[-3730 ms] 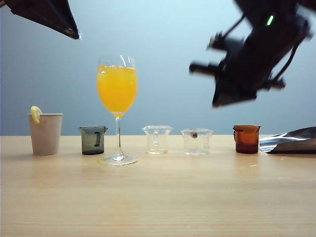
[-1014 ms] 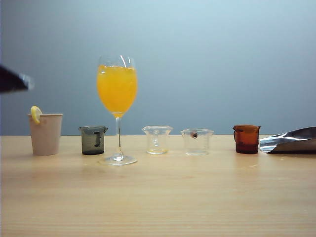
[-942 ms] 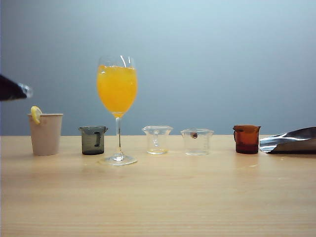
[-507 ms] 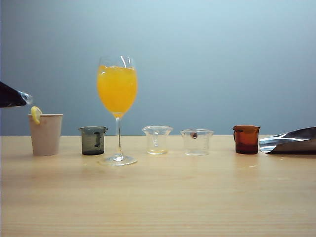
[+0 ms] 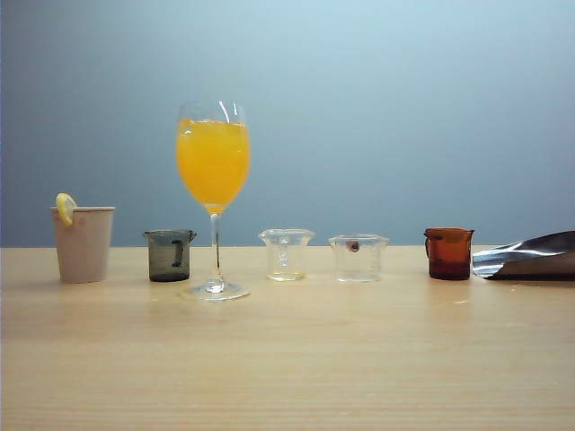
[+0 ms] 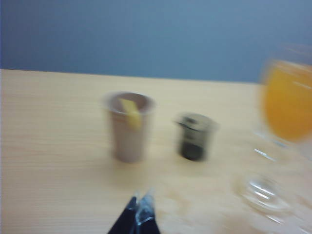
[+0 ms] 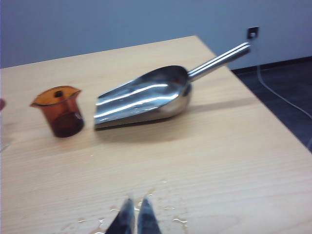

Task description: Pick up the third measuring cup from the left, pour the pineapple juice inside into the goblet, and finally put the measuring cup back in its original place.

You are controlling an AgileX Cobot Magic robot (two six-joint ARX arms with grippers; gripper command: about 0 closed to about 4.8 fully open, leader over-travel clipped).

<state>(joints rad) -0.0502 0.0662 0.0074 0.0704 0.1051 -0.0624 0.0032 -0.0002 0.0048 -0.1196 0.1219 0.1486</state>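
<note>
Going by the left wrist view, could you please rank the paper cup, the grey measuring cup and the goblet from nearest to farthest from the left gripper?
From the shut left gripper:
1. Paper cup, with its lemon slice, just ahead.
2. Grey measuring cup, beside it, toward the goblet.
3. Goblet, off at the picture's edge.

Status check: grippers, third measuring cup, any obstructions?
Left gripper and right gripper shut, empty, off the cups. Third measuring cup upright in row; goblet full of orange. Nothing in the way.

Left wrist view is blurred; goblet seemingly cut off by edge
</note>
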